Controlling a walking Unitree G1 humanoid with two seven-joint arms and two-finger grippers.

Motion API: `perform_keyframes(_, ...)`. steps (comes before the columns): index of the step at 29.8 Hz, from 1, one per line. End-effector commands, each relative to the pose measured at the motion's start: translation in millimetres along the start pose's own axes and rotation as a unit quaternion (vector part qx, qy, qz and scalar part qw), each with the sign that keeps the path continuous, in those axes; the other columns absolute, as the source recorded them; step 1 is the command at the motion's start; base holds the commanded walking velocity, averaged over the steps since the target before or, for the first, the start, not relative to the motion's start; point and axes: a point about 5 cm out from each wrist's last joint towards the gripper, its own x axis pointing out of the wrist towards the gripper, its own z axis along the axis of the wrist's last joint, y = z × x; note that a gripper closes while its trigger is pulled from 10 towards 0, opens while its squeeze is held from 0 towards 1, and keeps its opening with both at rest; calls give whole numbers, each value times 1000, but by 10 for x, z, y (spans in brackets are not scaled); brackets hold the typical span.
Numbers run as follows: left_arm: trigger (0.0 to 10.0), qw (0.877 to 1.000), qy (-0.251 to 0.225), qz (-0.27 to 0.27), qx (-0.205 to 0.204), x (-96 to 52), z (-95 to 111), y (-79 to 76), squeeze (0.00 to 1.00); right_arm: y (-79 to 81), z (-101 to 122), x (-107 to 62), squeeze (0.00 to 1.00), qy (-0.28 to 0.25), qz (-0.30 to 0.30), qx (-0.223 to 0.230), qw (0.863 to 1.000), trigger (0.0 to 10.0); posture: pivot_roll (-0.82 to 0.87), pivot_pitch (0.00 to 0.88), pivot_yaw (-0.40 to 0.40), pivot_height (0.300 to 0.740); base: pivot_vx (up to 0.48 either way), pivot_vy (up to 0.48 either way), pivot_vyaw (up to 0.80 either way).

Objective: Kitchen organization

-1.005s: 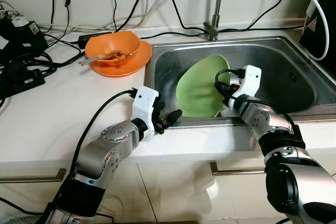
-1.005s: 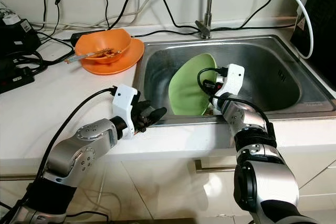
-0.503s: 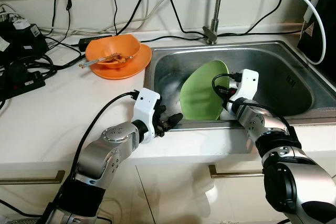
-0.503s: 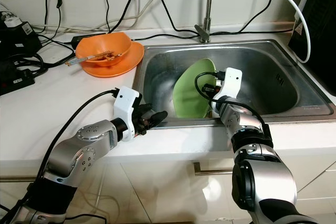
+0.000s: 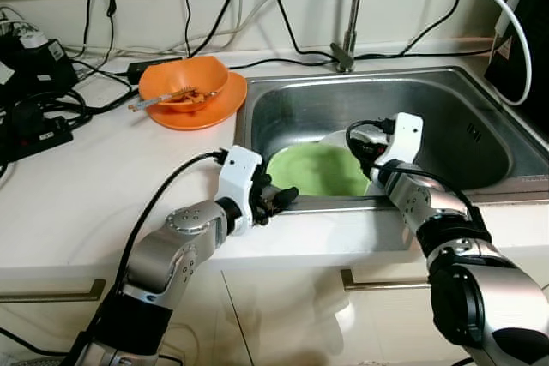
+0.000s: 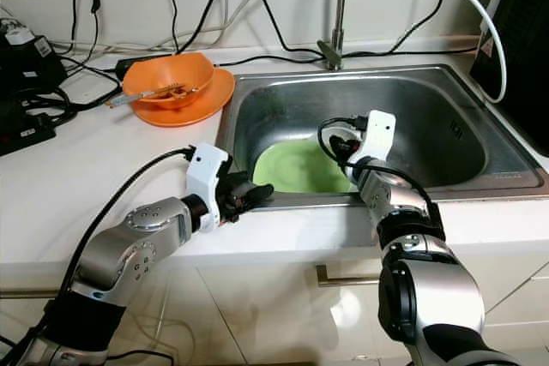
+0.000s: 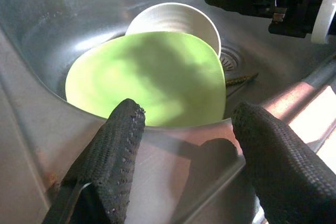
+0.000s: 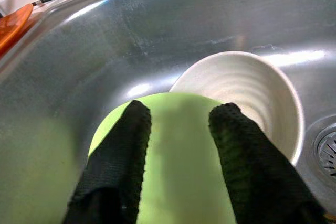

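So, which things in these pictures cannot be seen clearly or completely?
- Ribbed white bowl: partly covered by the flat green plate, both wrist views.
- Sink drain: cut by the right wrist view's edge.
- Contents of the orange bowl: too small in the eye views.

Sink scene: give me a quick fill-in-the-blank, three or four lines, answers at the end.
1. The green plate lies inside the ____.
2. One edge of the plate rests on a ____ bowl.
3. On the counter, the orange bowl sits on an orange ____.
4. The left gripper is at the sink's front rim with its fingers ____, and the right gripper is over the plate.

Answers: sink; white; plate; open
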Motion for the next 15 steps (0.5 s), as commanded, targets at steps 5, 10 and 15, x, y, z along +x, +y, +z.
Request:
perform_keyframes(5,10000,1000,-21,20,5,-24,59,55,0,-148,-510,-84,1000,76,-28,15,997,10000,-13,1,118,740,0,0,0)
perform_keyframes(10,10000,985,-115,113,52,-75,305,242,0,7,-117,-46,1000,-49,29,-58,997,10000,-15,0,116,740,0,0,0)
perform_keyframes(15,10000,971,-167,158,71,-140,435,318,0,123,39,-65,1000,-99,56,-78,990,10000,-23,0,117,740,0,0,0)
